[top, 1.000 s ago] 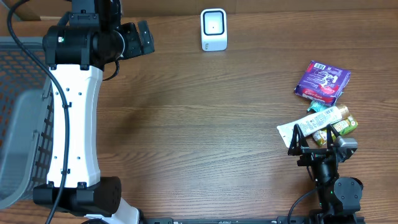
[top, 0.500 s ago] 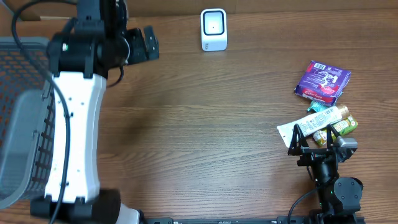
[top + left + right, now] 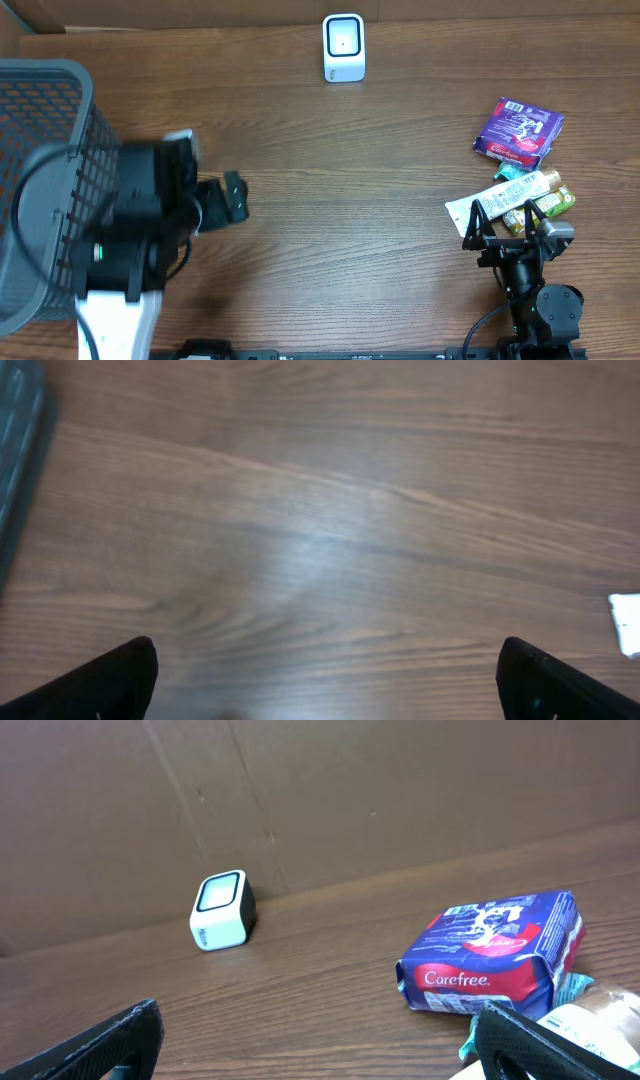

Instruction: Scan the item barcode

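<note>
The white barcode scanner [image 3: 344, 47] stands at the table's far edge, also seen from the right wrist view as a small white box [image 3: 222, 908]. The items lie at the right: a purple Carefree pack [image 3: 518, 130] [image 3: 495, 955], a white tube [image 3: 503, 197] and a yellow-green packet [image 3: 548, 203]. My right gripper [image 3: 503, 230] [image 3: 320, 1045] is open just in front of the tube, holding nothing. Over bare wood at the left, my left gripper [image 3: 232, 198] [image 3: 325, 690] is also open and empty.
A grey mesh basket [image 3: 40, 110] fills the left side, right beside the left arm; its corner shows in the left wrist view [image 3: 15, 450]. Brown cardboard [image 3: 400, 790] backs the table behind the scanner. Bare wood lies between the two arms.
The left arm has swung from the far edge near the scanner down toward the front left, beside the basket. The right arm and the items have not moved.
</note>
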